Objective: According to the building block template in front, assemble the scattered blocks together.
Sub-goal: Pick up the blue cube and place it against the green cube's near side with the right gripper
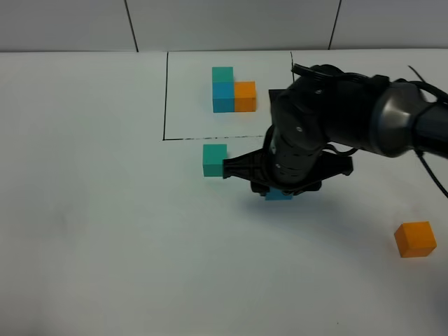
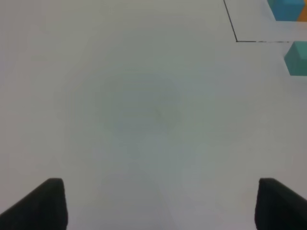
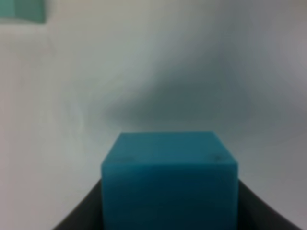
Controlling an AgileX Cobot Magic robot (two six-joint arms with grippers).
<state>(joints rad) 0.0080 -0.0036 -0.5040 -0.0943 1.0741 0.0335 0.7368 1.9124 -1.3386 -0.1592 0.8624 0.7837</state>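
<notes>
The building block template [image 1: 233, 89] lies at the back inside a thin black frame: a teal cube, a blue one below it and an orange one to the right. A loose teal block [image 1: 215, 159] sits just below the frame's front line. My right gripper [image 3: 169, 213] is shut on the blue block [image 3: 169, 177], which peeks out under the arm [image 1: 278, 195], right of the teal block. The orange block [image 1: 415, 239] lies far right. My left gripper [image 2: 158, 206] is open over bare table, with the teal block [image 2: 297, 58] far ahead of it.
The right arm's dark body [image 1: 308, 126] reaches across the middle and covers the frame's right front corner. The white table [image 1: 105, 245] meets a panelled wall at the back. The left arm does not show in the high view.
</notes>
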